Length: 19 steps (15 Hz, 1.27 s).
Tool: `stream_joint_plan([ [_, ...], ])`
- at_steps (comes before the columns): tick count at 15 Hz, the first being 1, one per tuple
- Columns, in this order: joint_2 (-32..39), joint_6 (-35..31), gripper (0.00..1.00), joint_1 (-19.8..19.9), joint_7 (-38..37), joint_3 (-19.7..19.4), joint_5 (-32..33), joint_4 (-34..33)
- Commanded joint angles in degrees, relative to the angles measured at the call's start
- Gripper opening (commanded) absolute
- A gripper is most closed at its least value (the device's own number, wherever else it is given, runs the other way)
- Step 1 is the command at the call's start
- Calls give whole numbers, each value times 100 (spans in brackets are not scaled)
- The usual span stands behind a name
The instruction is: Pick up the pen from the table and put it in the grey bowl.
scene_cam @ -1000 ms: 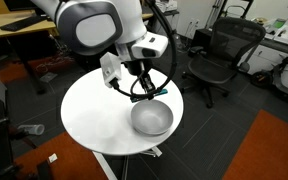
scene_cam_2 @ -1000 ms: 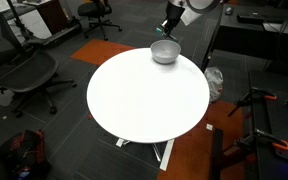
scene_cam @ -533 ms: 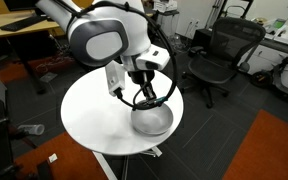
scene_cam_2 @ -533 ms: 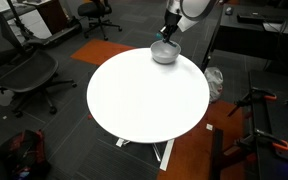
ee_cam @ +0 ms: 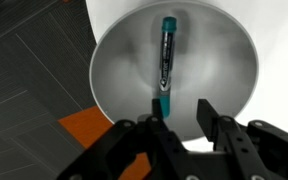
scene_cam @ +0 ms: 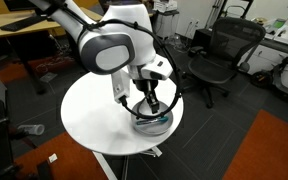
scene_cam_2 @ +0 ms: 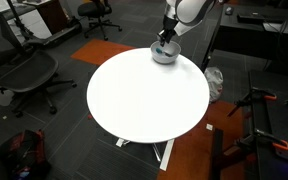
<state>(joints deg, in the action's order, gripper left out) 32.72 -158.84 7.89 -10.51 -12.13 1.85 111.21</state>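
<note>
Looking for the pen [ee_cam: 168, 55] first: where do we find it?

We find it inside the bowl [ee_cam: 114, 70], clearest in the wrist view. It lies against the grey inner wall, running from the far side toward the claw [ee_cam: 184, 122], with its teal end nearest the claw.

Do we see the claw gripping it?

No. We see the claw released: its dark fingers [ee_cam: 212, 128] stand apart over the near rim, and bare bowl shows between them. The pen's near end sits by one fingertip, to one side of the gap. We cannot tell whether the two touch.

What do we get from outside?

In an exterior view we see the claw [scene_cam: 149, 104] pointing down, low over the bowl [scene_cam: 156, 126], with the arm bent above it. In an exterior view from across the room the claw [scene_cam_2: 162, 42] sits right at the bowl [scene_cam_2: 165, 57] rim. The pen is small, but we can make it out in both.

Where does the bowl stand?

We see it upright on the round white desk [scene_cam: 89, 115], close to the edge; the desk [scene_cam_2: 149, 100] top around it is plain white.

And beyond the desk?

We see dark floor [ee_cam: 34, 70], a patch of orange carpet [scene_cam: 274, 150] and a black office chair [scene_cam: 219, 50] well apart from the desk.
</note>
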Motion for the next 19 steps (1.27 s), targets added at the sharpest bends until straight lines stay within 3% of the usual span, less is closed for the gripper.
stream_joint_plan([
  [1,144,-7,75,100,108,100,-183,-212],
  [4,195,-3,97,105,104,103,-223,-277],
  [5,206,6,100,105,96,101,-236,-295],
  [19,189,22,100,7,35,2,-145,-279],
])
